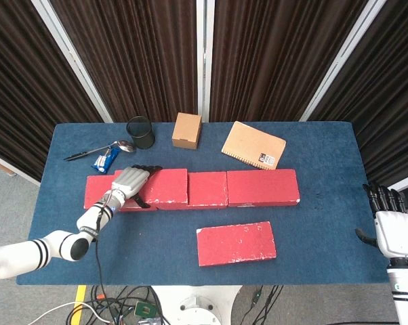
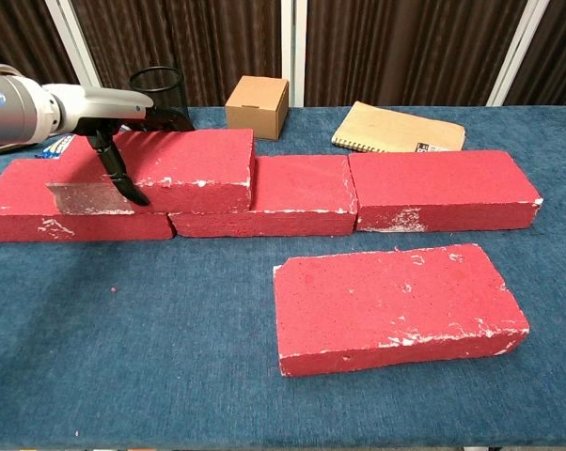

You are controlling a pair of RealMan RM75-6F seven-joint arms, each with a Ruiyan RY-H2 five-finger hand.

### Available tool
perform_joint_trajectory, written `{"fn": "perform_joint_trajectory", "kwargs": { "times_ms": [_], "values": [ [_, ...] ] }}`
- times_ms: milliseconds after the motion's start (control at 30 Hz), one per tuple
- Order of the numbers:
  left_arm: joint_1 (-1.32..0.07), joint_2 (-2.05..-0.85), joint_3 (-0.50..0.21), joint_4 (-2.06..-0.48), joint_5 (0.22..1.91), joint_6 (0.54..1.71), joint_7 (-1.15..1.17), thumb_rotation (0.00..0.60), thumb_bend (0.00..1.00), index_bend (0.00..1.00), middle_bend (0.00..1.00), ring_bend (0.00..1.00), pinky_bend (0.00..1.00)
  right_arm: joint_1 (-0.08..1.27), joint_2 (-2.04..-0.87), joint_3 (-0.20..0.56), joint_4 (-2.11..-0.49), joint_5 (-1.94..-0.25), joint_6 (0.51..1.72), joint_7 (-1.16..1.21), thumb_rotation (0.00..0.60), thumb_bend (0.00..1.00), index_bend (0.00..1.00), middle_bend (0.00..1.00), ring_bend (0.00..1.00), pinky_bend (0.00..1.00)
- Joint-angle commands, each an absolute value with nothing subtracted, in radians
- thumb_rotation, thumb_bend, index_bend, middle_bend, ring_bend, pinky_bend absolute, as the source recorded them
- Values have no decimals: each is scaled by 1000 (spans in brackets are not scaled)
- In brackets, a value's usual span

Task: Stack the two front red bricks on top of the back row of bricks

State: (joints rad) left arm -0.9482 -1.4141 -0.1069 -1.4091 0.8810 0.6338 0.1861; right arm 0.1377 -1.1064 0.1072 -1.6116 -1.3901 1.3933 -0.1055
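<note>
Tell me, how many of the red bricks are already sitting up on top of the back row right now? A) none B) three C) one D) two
C: one red stacked brick lies on the back row of red bricks under the left hand, while the other red front brick lies flat on the blue table.
</note>
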Motion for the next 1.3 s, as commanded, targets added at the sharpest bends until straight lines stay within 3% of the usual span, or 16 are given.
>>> {"fn": "perform_joint_trajectory", "kwargs": {
  "times_ms": [33,367,900,1100,1300],
  "values": [
    [-951,-1413,-106,-1410,877,630,187,600,0,85,192,191,159,138,-1106,107,-1612,-1388,1392,-106,600,89,0,0,0,0],
    [-957,-1407,-100,-1414,867,619,179,600,0,38,0,1,83,142,-1111,110,-1610,-1379,1384,-106,600,90,0,0,0,0],
    [-956,-1374,-105,-1458,913,610,144,600,0,7,0,0,15,139,-1111,112,-1602,-1391,1401,-90,600,87,0,0,0,0],
    [-940,-1343,-120,-1502,938,650,125,600,0,5,0,0,0,141,-1104,105,-1603,-1410,1401,-79,600,70,0,0,0,0],
    [-906,-1279,-158,-1580,967,764,123,600,0,5,0,0,0,141,-1111,108,-1606,-1419,1415,-85,600,68,0,0,0,0]
  ]
}}
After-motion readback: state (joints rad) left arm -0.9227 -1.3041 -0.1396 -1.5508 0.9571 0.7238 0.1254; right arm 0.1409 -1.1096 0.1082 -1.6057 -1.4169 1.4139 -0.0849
